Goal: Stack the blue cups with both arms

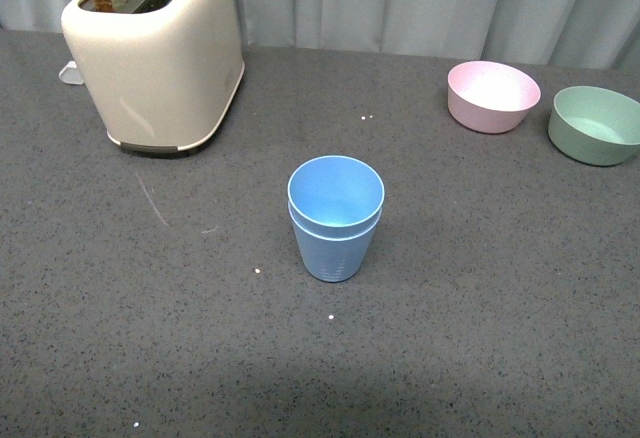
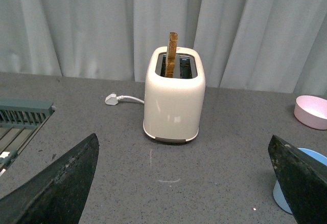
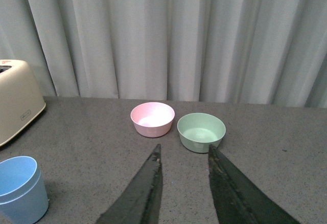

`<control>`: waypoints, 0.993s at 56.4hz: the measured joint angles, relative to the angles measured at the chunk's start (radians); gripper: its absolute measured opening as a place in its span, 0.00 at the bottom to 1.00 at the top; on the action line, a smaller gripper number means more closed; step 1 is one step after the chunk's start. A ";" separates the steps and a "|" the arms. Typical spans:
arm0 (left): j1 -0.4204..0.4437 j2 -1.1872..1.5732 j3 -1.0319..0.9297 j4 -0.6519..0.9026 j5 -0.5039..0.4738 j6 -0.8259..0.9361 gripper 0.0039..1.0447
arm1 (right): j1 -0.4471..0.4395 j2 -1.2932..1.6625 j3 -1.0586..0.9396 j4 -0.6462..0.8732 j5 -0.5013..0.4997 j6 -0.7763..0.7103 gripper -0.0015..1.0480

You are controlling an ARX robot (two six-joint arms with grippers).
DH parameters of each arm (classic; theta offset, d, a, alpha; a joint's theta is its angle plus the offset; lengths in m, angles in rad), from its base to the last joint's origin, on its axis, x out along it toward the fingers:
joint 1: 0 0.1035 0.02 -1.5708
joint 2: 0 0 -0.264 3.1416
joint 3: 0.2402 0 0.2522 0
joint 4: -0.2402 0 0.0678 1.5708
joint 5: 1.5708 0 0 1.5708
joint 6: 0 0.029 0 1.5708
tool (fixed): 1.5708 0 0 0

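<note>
The two light blue cups stand nested, one inside the other, upright in the middle of the grey table. Neither arm shows in the front view. In the left wrist view the left gripper is open wide and empty, and the cups show partly behind one finger. In the right wrist view the right gripper is open and empty, pointing toward the bowls, with the cups off to one side.
A cream toaster with a slice of bread stands at the far left; its plug lies behind it. A pink bowl and a green bowl sit at the far right. A grey curtain hangs behind the table.
</note>
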 joint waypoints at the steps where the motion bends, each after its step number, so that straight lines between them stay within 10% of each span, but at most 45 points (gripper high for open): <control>1: 0.000 0.000 0.000 0.000 0.000 0.000 0.94 | 0.000 0.000 0.000 0.000 0.000 0.000 0.35; 21: 0.000 0.000 0.000 0.000 0.000 0.000 0.94 | 0.000 0.000 0.000 0.000 0.000 0.002 0.93; 56: 0.000 0.000 0.000 0.000 0.000 0.000 0.94 | 0.000 0.000 0.000 0.000 0.000 0.001 0.91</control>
